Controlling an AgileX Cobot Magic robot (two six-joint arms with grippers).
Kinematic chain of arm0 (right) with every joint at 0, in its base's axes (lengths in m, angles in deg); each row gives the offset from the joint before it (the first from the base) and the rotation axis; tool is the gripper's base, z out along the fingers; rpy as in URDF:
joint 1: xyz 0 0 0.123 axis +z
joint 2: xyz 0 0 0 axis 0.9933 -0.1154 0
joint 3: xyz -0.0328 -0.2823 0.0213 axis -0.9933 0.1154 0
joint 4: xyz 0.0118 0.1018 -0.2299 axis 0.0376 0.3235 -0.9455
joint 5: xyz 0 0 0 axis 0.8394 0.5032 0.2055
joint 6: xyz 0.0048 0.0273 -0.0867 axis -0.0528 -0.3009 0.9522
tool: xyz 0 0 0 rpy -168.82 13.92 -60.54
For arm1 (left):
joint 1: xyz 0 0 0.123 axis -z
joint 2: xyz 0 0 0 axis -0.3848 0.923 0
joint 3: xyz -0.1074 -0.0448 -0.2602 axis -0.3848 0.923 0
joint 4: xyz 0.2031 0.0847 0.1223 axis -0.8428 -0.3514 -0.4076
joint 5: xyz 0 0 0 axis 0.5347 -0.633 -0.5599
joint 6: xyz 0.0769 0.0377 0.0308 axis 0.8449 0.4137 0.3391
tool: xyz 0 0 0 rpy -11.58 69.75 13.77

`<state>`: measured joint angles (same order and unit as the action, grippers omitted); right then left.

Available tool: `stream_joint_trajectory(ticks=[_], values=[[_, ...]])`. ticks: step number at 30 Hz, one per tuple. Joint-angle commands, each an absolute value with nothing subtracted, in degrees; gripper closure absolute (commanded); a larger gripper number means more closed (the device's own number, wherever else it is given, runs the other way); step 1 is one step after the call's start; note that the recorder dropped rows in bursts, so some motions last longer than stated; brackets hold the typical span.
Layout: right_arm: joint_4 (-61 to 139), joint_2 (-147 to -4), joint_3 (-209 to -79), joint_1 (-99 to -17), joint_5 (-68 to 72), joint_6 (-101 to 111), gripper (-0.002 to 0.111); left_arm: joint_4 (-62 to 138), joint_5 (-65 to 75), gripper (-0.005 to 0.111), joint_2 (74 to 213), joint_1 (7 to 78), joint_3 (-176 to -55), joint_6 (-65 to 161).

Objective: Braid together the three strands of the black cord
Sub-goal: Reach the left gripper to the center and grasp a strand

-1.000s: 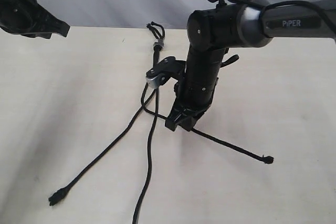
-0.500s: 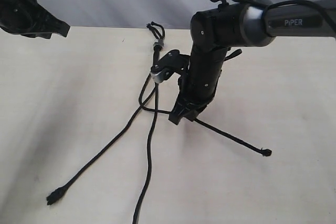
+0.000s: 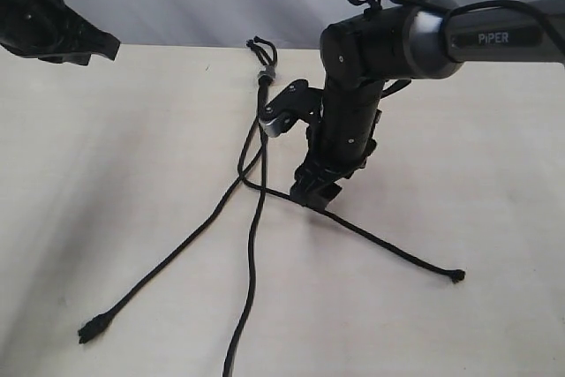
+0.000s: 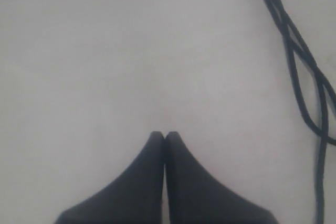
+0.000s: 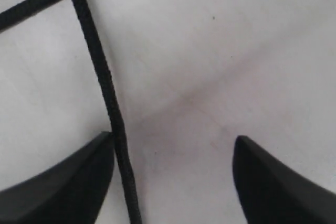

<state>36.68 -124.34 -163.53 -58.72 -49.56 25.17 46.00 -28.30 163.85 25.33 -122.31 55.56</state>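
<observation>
The black cord's knot with its grey band (image 3: 265, 71) lies at the table's far edge, and the three strands fan out toward the front. The left strand (image 3: 168, 262) ends in a thick tip. The middle strand (image 3: 252, 262) runs off the near edge of view. The right strand (image 3: 388, 249) passes under my right gripper (image 3: 315, 195), which stands open over it. In the right wrist view that strand (image 5: 107, 90) lies loose against one finger of the right gripper (image 5: 173, 138). My left gripper (image 3: 108, 43) hangs shut and empty at the far left (image 4: 165, 134), with the strands (image 4: 302, 77) off to its side.
The pale wooden table (image 3: 106, 174) ends at a back edge against a grey wall. The right arm's wrist camera bracket (image 3: 284, 108) hangs just above the cord where the strands cross.
My right gripper has opened and let go of the right strand, which now lies flat with its tip a little further out to the right. The left arm has stayed put.
</observation>
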Motion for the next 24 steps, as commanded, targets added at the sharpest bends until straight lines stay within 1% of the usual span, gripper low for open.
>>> stream_joint_trajectory(ticks=[1,5,9,11,14,18,20,21,24], values=[[35.9,-119.4,-163.4,-59.5,-49.5,24.4,0.034,52.5,-29.8,0.106,163.9,25.2,-122.0,55.2],[36.2,-111.5,-163.4,-61.5,-47.7,23.3,0.033,60.7,-34.0,0.106,163.9,26.6,-122.0,60.9],[37.6,-103.5,-163.1,-65.5,-46.4,19.2,0.033,68.4,-37.9,0.106,163.9,31.2,-122.0,69.1],[40.4,-99.7,-160.7,-68.2,-44.0,19.1,0.033,69.8,-39.0,0.106,163.9,35.3,-122.0,72.8],[42.7,-93.9,-152.4,-71.7,-35.7,19.5,0.033,67.9,-38.8,0.107,163.9,42.4,-121.9,73.3],[43.8,-87.4,-141.0,-75.0,-23.0,19.4,0.033,62.0,-34.2,0.107,164.0,50.7,-120.5,68.6],[43.8,-85.8,-138.2,-75.6,-19.2,19.4,0.033,58.5,-32.1,0.107,164.2,53.7,-119.7,66.0],[43.8,-84.8,-136.1,-75.7,-17.5,19.0,0.033,56.5,-31.8,0.107,164.9,56.4,-119.0,64.3],[43.8,-84.6,-135.7,-75.7,-16.0,19.0,0.033,56.2,-30.3,0.107,167.9,59.4,-117.6,63.1]])
